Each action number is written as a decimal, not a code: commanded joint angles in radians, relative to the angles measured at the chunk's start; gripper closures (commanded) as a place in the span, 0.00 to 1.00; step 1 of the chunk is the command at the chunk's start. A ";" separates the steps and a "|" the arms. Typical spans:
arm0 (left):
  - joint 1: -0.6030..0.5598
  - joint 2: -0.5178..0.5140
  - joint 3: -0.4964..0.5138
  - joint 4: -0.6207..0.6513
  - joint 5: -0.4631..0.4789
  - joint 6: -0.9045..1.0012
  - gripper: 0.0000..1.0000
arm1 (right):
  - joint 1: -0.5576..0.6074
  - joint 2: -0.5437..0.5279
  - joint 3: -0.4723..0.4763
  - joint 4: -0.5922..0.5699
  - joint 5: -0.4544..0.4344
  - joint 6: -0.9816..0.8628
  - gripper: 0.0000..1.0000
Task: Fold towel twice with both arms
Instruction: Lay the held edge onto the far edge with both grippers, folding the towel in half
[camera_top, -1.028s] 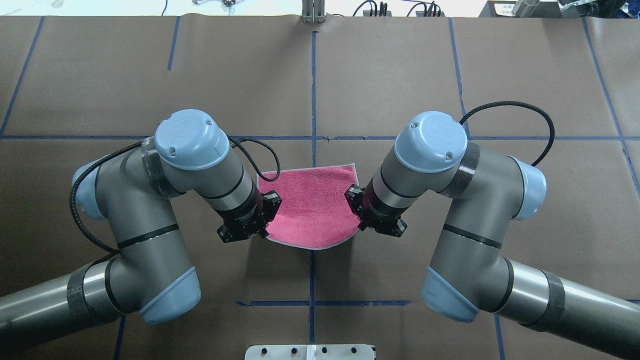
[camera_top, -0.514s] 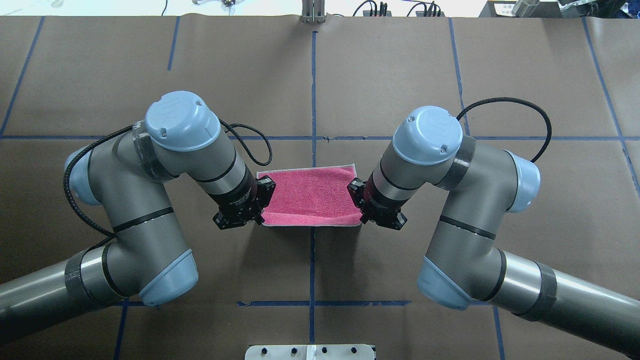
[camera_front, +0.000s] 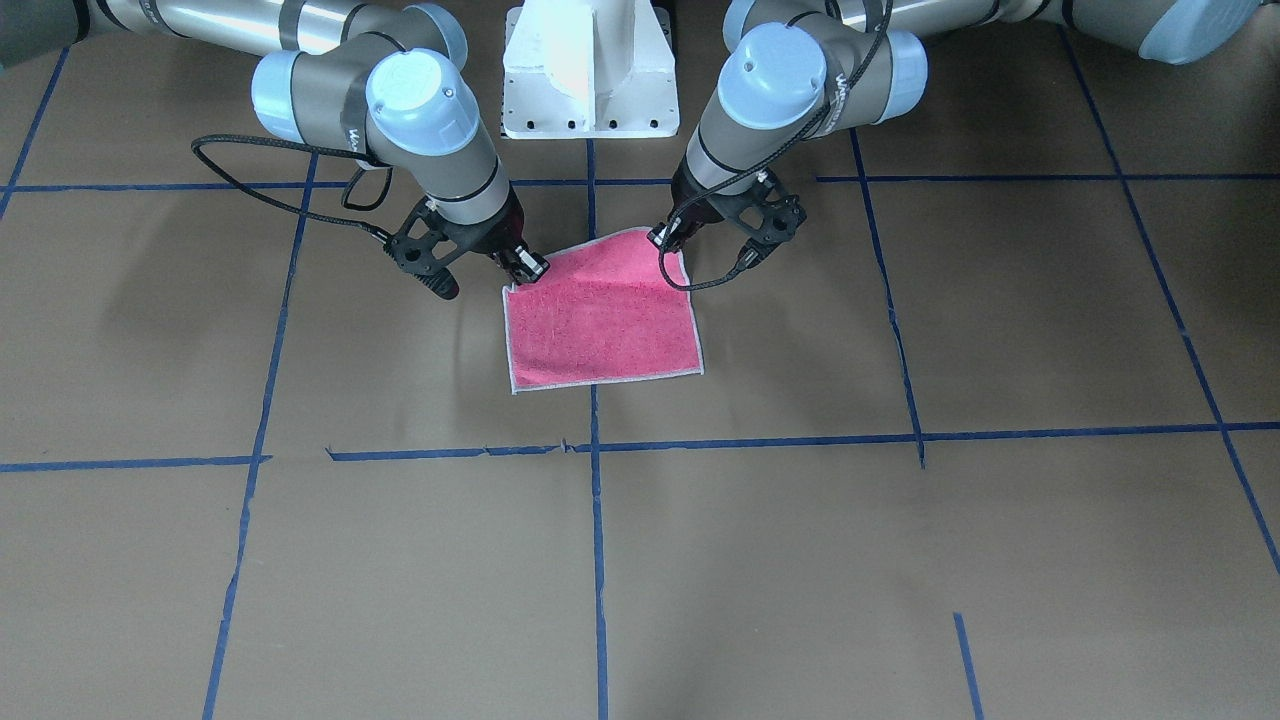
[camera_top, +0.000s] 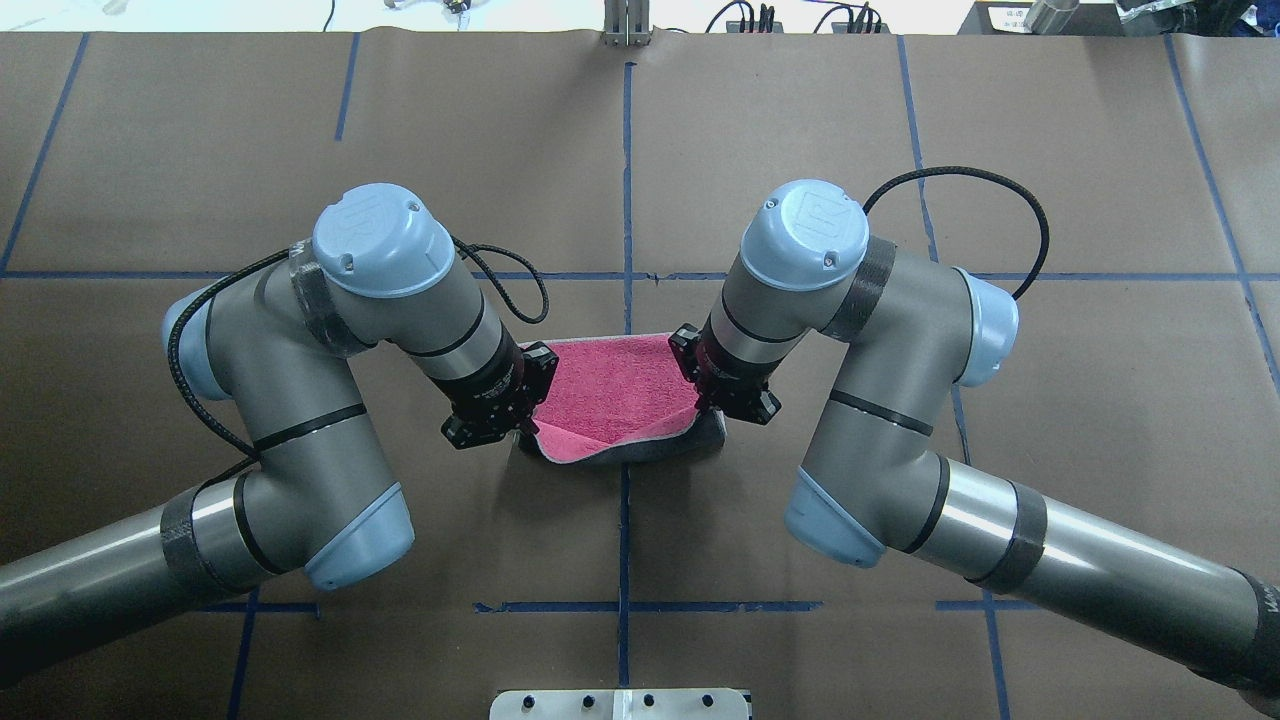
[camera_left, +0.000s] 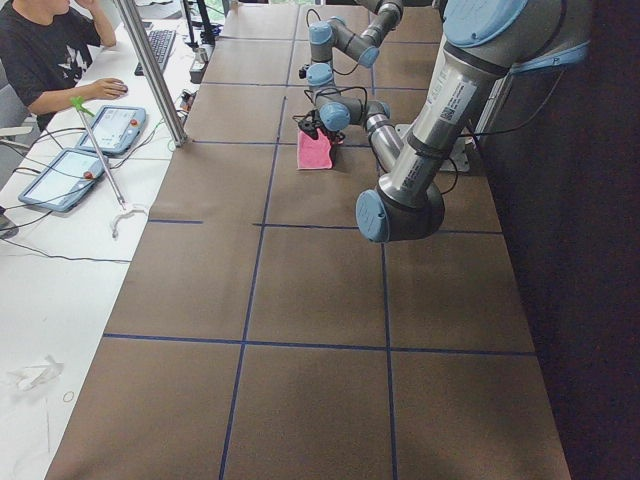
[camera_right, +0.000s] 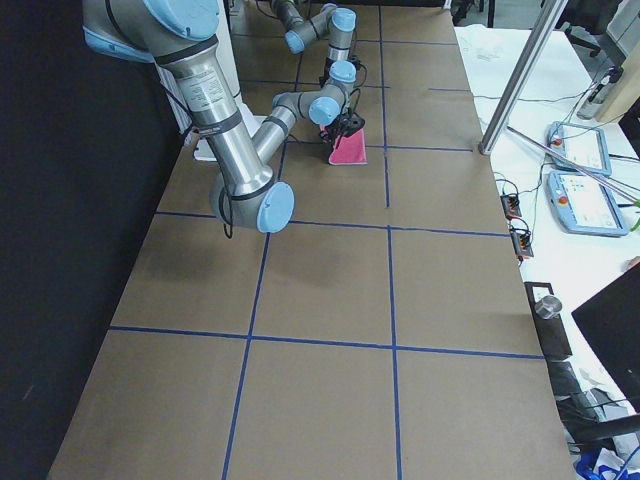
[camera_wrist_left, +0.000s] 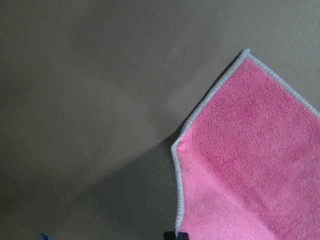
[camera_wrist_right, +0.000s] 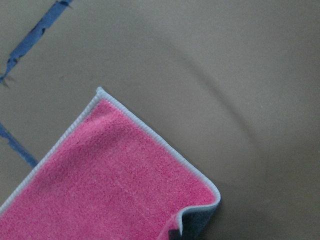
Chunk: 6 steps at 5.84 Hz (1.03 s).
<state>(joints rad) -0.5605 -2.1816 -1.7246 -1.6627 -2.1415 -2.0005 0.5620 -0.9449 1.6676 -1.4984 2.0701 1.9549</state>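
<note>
The towel (camera_top: 615, 385) lies pink face up at the table's middle, also seen in the front view (camera_front: 600, 325). Its near edge is lifted and sags between the grippers, showing the grey underside (camera_top: 655, 450). My left gripper (camera_top: 522, 428) is shut on the near left corner, on the right in the front view (camera_front: 665, 240). My right gripper (camera_top: 698, 408) is shut on the near right corner, which curls grey side out in the right wrist view (camera_wrist_right: 197, 220). The far edge (camera_front: 605, 380) rests flat on the table.
Blue tape lines (camera_top: 625, 150) cross the brown table cover. The white pedestal block (camera_front: 590, 70) stands between the arm bases. In the left side view a person (camera_left: 45, 50) sits at a side desk with tablets (camera_left: 60, 175), beside a metal pole (camera_left: 150, 70).
Both grippers have carried the towel's near edge away from the robot and closer together. The edge now sags and its grey underside shows. The right arm has swung inward.
</note>
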 joint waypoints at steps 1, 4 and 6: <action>-0.019 -0.001 0.014 -0.012 0.000 -0.004 1.00 | 0.024 0.002 -0.023 0.010 0.008 -0.001 1.00; -0.025 -0.029 0.072 -0.017 0.000 -0.020 1.00 | 0.030 0.005 -0.064 0.012 0.010 -0.004 1.00; -0.036 -0.049 0.164 -0.098 0.000 -0.041 1.00 | 0.032 0.005 -0.091 0.014 0.011 -0.010 1.00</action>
<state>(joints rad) -0.5912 -2.2242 -1.6007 -1.7296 -2.1414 -2.0360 0.5927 -0.9406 1.5886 -1.4861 2.0812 1.9466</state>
